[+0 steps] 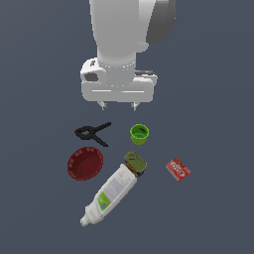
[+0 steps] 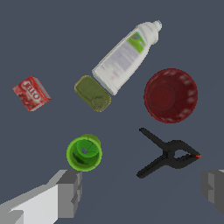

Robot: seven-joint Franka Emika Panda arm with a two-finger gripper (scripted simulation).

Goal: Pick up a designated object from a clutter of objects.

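So the tool (image 1: 118, 106) is hanging up above the clutter with its fingers spread wide and nothing between them, which to me looks like the very start: the approach hasn't really begun. There's a small flat red box with white lettering (image 1: 178, 169), lying flat on the dark grey surface (image 1: 218, 99), off on the exterior view's right and well apart from everything else. The olive flat tin (image 1: 135, 162) touches the big white plastic bottle with the green label (image 1: 109, 194), and the little green cup (image 1: 139, 134), black spring clamp (image 1: 92, 133) and dark red round bowl (image 1: 85, 163) sit more directly under the tool. Next move, I'd guess: slide over to the exterior view's left, line the fingers up across the target, then drop straight down. It's pretty low, so the fingers probably need to get near the surface.
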